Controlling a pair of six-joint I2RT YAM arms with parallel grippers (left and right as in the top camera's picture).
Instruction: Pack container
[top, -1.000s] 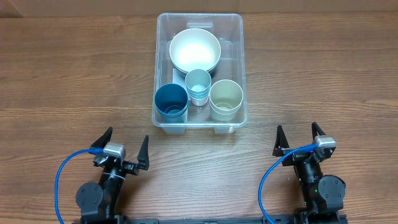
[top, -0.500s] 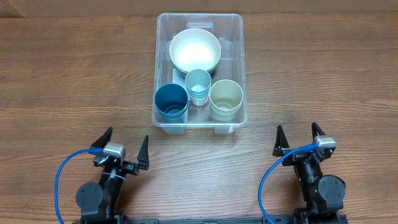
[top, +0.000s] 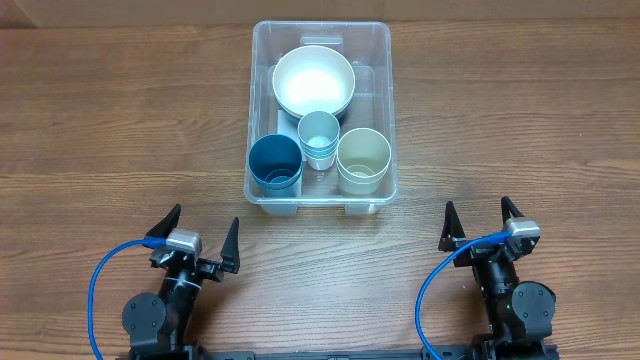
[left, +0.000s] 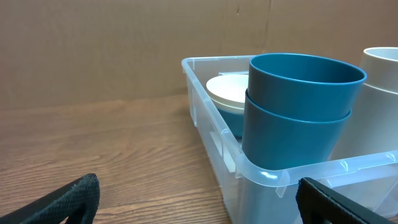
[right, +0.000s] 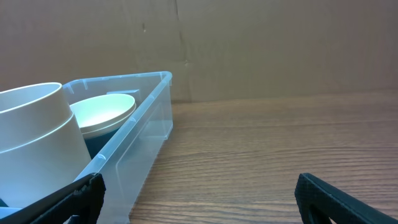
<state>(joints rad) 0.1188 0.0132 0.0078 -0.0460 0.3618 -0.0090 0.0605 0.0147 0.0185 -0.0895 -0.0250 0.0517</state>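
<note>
The clear plastic container (top: 385, 110) stands at the table's middle back. Inside it are a white bowl (top: 313, 81), stacked dark blue cups (top: 275, 165), stacked light blue cups (top: 319, 137) and stacked cream cups (top: 363, 158). My left gripper (top: 200, 232) is open and empty near the front left, well short of the container. My right gripper (top: 478, 222) is open and empty near the front right. The left wrist view shows the container's near corner (left: 267, 177) and the dark blue cups (left: 298, 109). The right wrist view shows the container's wall (right: 140, 134), the cream cups (right: 37, 143) and the bowl (right: 102, 112).
A brown cardboard wall (left: 124, 43) stands behind the wooden table (top: 520, 120). Blue cables (top: 100, 275) loop beside both grippers.
</note>
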